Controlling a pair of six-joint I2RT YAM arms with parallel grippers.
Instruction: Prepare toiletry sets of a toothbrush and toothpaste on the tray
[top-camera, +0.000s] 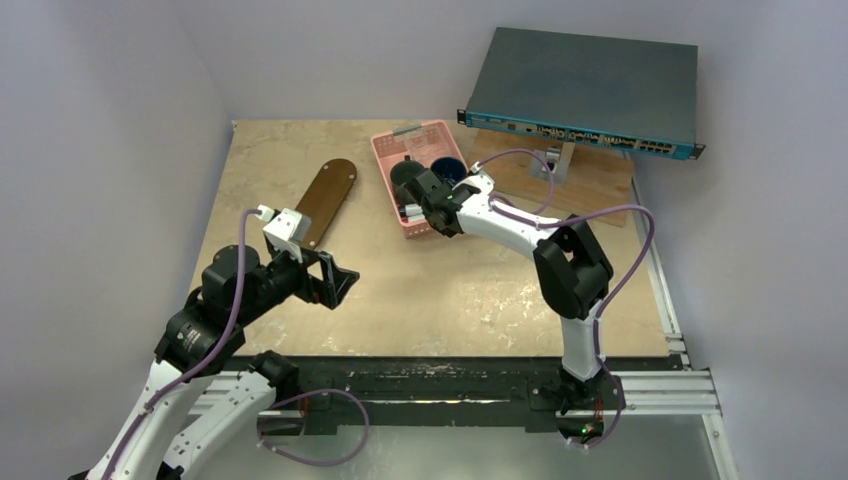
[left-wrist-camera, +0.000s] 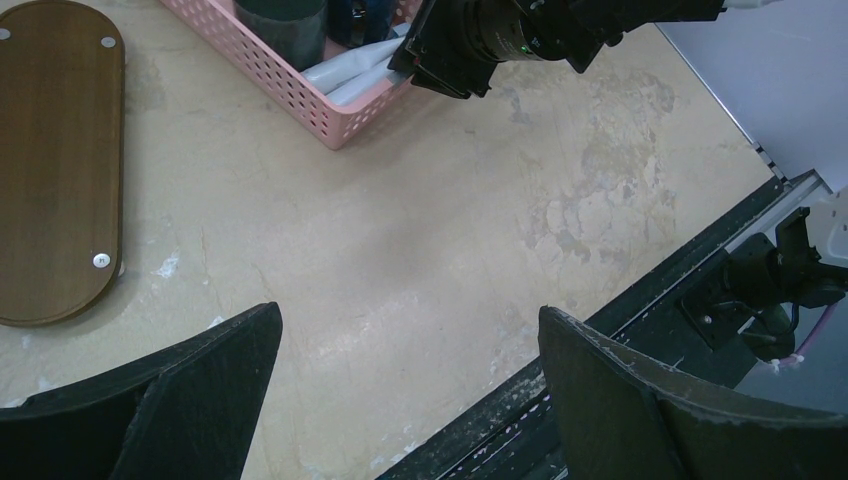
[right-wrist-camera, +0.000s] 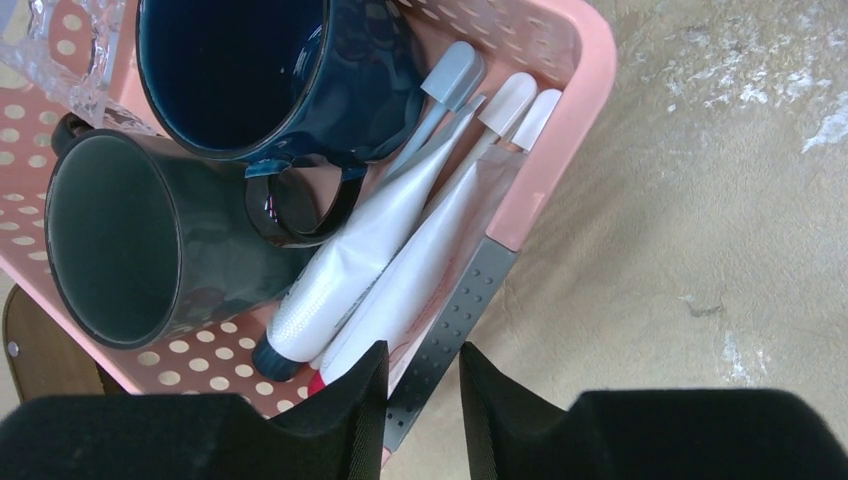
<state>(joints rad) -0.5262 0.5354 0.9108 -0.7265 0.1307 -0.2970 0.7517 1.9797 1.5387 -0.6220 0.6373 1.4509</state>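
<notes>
No toothbrush inside narrowly parted right hand (right-wrist-camera: 422, 362), at basket (right-wrist-camera: 575, 60) rim; left hand (left-wrist-camera: 408, 315) spread wide

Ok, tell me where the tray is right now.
In the top view the tray lies on the table's left half, just left of the pink basket and beyond the left gripper.

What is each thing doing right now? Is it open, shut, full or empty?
tray, nothing on it yet.
basket, loaded.
blue mug, empty.
grey mug, empty.
toothpaste, lying in the basket.
toothbrush, lying in the basket.
left gripper, open, holding nothing.
right gripper, fingers nearly together over the basket rim; grip unclear.
</notes>
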